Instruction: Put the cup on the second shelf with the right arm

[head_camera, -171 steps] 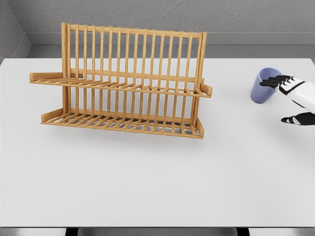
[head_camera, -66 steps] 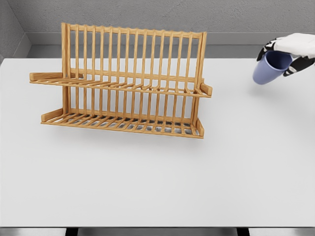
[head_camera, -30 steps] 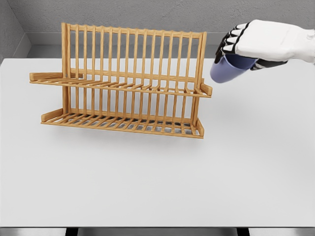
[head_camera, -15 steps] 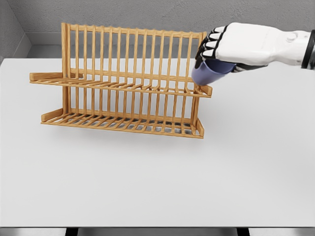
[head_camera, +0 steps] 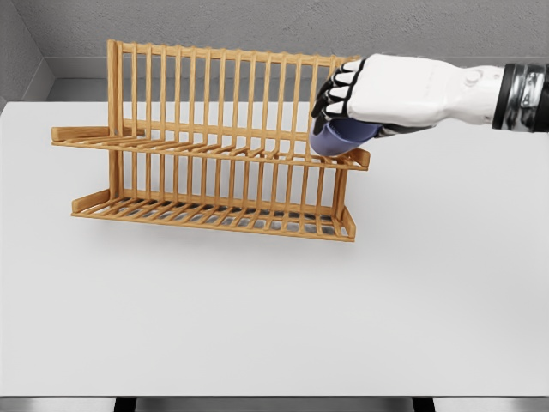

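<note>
A wooden two-tier dish rack (head_camera: pixel 214 150) stands on the white table (head_camera: pixel 274 300), left of centre. Its upper shelf (head_camera: pixel 206 150) is a slatted ledge running from left to right. My right hand (head_camera: pixel 343 99) reaches in from the right and is shut on a blue cup (head_camera: pixel 337 139), gripping it from above. The cup hangs tilted just over the right end of the upper shelf, its lower edge close to the slats; I cannot tell whether it touches them. The hand hides most of the cup. The left arm is out of view.
The rack's lower shelf (head_camera: pixel 214 215) sits near the tabletop. Tall upright bars (head_camera: pixel 232 94) form the rack's back. A grey wall (head_camera: pixel 274 34) runs behind the table.
The right hand has carried the cup from the table's right side up and leftward; in the last half second it moved further left and down over the upper shelf's right end.
</note>
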Controlling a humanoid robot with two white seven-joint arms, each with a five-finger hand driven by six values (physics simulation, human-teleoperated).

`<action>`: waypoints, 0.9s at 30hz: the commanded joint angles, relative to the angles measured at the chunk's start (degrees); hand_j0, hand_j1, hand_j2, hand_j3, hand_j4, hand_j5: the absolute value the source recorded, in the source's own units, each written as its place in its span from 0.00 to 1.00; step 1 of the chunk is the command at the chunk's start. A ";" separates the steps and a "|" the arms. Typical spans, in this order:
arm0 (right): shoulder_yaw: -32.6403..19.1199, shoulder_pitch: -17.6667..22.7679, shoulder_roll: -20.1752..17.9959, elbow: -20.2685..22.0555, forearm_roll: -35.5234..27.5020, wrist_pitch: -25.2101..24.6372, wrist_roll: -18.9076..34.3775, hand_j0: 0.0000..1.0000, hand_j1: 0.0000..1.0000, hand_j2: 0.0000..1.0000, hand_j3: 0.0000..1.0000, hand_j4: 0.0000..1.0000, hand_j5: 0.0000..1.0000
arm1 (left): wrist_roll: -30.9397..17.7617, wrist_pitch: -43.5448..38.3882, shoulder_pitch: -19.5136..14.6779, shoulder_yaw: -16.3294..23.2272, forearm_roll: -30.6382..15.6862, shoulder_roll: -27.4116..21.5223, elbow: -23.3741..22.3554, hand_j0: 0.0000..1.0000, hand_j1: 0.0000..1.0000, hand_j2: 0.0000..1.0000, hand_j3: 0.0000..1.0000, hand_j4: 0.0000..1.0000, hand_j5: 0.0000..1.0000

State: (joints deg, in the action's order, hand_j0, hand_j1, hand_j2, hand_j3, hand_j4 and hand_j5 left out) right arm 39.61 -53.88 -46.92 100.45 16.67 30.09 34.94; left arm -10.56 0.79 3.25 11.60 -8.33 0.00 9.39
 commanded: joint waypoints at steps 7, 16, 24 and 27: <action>1.43 0.09 0.08 0.00 -0.15 -0.12 0.06 1.00 1.00 1.00 1.00 1.00 1.00 | -0.07 0.00 0.00 0.00 -0.02 0.00 0.02 1.00 1.00 1.00 1.00 1.00 1.00; -13.33 3.51 -2.47 -1.40 -0.23 -0.21 0.06 1.00 1.00 1.00 1.00 1.00 1.00 | 0.01 0.00 0.00 0.00 -0.02 0.00 0.02 1.00 1.00 1.00 1.00 1.00 1.00; -21.68 15.46 -2.91 -7.64 -0.15 -0.21 0.06 1.00 1.00 1.00 1.00 1.00 1.00 | 0.01 0.00 0.00 0.00 -0.02 0.00 0.02 1.00 1.00 1.00 1.00 1.00 1.00; -32.57 26.19 0.16 -7.82 -0.15 -0.03 0.06 1.00 1.00 1.00 1.00 1.00 1.00 | 0.01 0.00 0.00 0.00 -0.02 0.00 0.02 1.00 1.00 1.00 1.00 1.00 1.00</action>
State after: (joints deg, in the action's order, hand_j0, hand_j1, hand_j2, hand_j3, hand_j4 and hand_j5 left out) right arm 13.05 -26.28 -48.15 93.35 17.01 30.30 35.07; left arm -10.56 0.80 3.25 11.59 -8.33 0.00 9.41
